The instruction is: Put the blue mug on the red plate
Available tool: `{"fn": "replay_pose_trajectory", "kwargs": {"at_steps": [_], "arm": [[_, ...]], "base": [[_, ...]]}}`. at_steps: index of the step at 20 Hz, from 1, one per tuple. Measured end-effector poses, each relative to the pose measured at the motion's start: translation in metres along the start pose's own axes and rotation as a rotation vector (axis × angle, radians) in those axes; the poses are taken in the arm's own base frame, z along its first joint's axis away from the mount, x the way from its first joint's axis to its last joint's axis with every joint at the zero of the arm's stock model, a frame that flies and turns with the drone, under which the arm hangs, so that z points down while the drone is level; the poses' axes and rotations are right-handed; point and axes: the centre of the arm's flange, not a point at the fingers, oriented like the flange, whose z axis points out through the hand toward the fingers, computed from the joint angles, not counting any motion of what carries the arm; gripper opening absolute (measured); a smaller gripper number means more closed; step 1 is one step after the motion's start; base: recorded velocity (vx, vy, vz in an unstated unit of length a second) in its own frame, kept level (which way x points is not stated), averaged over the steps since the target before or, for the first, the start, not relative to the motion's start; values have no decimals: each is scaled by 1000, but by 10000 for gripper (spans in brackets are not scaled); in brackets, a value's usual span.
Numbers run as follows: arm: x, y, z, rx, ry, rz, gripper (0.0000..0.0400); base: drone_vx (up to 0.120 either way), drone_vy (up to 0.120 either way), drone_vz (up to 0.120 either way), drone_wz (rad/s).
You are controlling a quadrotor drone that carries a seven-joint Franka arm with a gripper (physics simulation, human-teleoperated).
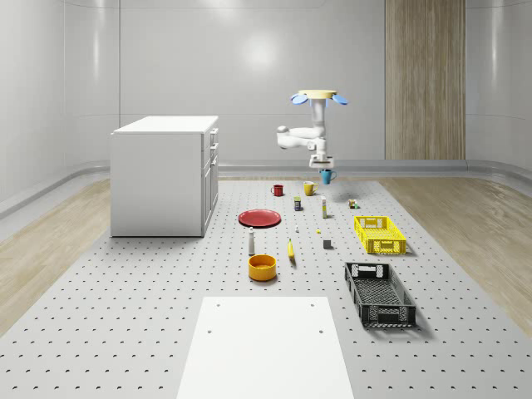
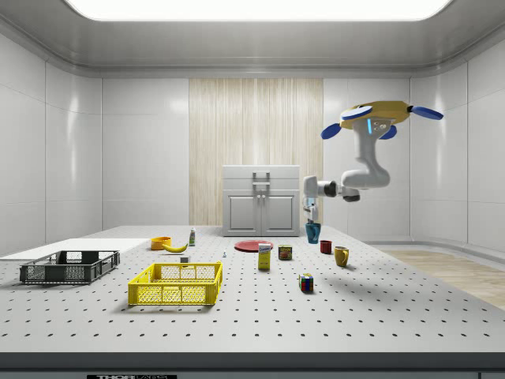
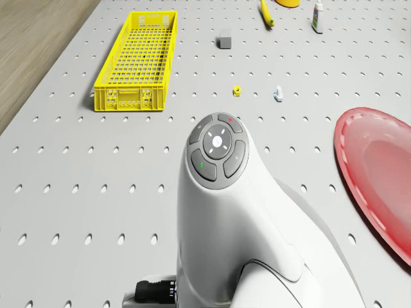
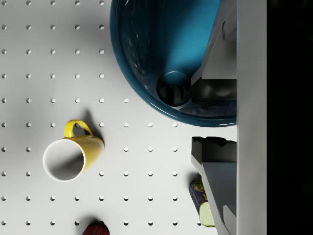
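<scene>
Wrist view comes first, being nearest: I see the blue mug (image 4: 166, 58) close under the camera, its rim pinched between the fingers (image 4: 215, 169) of the gripper (image 4: 215, 110), one inside the cup and one outside. Below it lie the perforated table (image 4: 29, 63) and a yellow mug (image 4: 71, 156), so I judge the load is off the surface.

From the drone view, the red plate (image 3: 379, 186) sits at about three o'clock of the arm's wrist housing (image 3: 221, 192), with the yellow crate (image 3: 137, 64) out toward eleven o'clock.

In the side view, I find the drone (image 2: 379, 118) hovering high above the far end of the table, arm folded down, the blue mug hanging above the tabletop near a red mug (image 2: 326, 246).

Farthest off, the whole-scene view puts the carried mug at roughly one o'clock from the red plate and well apart from it, beyond the yellow mug.

My reading: pickup and lift are done. Left to do are the carry across to the plate, the descent, and the release.
</scene>
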Motion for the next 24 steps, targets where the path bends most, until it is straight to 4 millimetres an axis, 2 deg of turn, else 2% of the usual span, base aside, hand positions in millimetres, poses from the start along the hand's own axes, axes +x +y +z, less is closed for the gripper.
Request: {"fn": "replay_pose_trajectory", "kwargs": {"at_steps": [24], "arm": [[0,0,0,0,0,0,100]], "base": [[120,-120,0,0]]}}
